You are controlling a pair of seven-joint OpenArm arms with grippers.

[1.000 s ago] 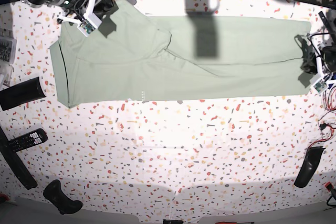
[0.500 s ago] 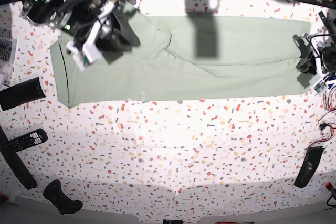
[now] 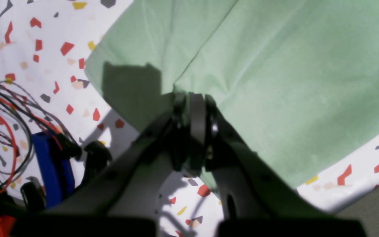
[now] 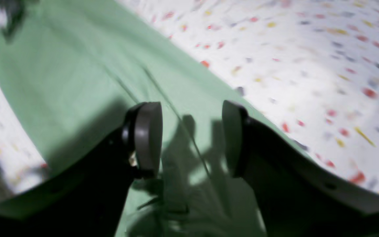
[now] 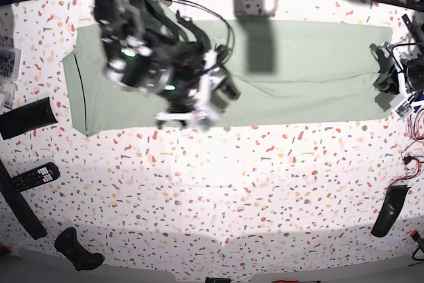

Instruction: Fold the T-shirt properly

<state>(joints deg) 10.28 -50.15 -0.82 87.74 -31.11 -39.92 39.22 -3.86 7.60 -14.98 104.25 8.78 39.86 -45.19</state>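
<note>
Overhead, one T-shirt (image 5: pixel 291 71) lies spread flat across the speckled surface (image 5: pixel 232 190). Two claws show: the left claw (image 3: pixel 192 108) is pinched together above the T-shirt's edge, while the right claw (image 4: pixel 191 138) hangs above the cloth, jaws apart, holding nothing.

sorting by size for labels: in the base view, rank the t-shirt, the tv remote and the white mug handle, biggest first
1. T-shirt
2. TV remote
3. white mug handle, close to the remote in apparent size, so the last two are unsure
</note>
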